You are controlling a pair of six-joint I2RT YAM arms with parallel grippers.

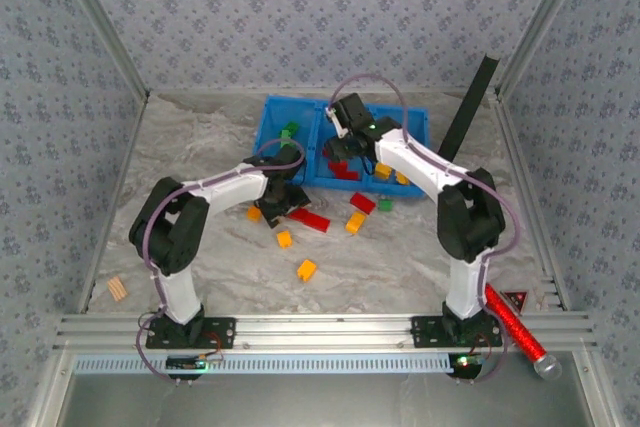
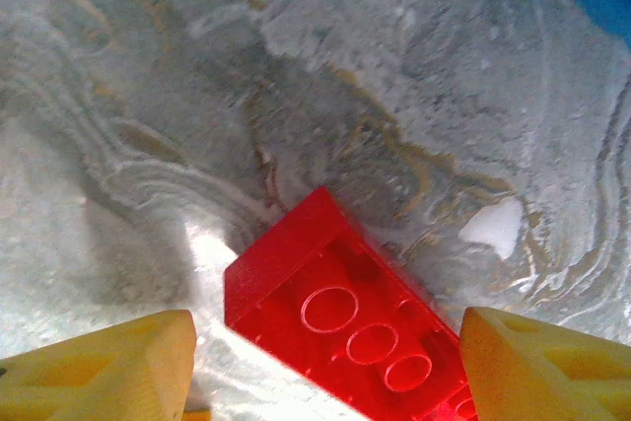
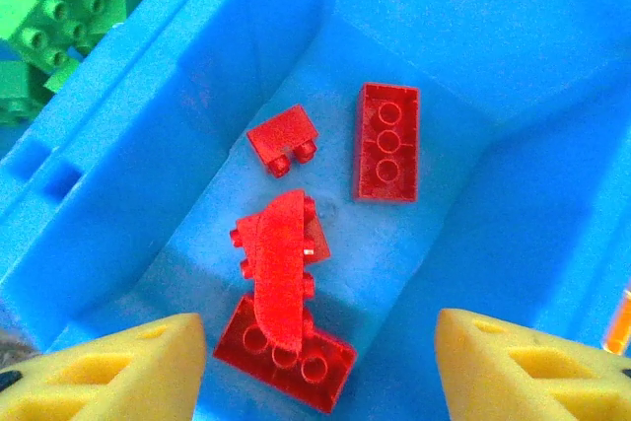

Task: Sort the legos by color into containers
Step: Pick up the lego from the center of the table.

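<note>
Marbled grey table (image 1: 200, 247) filled my overhead feed, with the blue tray (image 1: 268, 142) at upper centre. My right gripper (image 3: 320, 362) hung with its jaws spread wide above the tray's middle compartment, where several red bricks (image 3: 386, 142) lay; green bricks (image 3: 59, 7) sat in the neighbouring compartment at upper left. My left gripper (image 2: 330, 367) was spread too, its fingers either side of a red brick (image 2: 325, 283) lying on the table. Orange-yellow bricks (image 1: 306, 269) lay loose at lower centre.

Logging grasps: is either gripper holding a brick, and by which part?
Neither. Left gripper is open around a red brick on the table; right gripper hangs open over red bricks in the tray.
</note>
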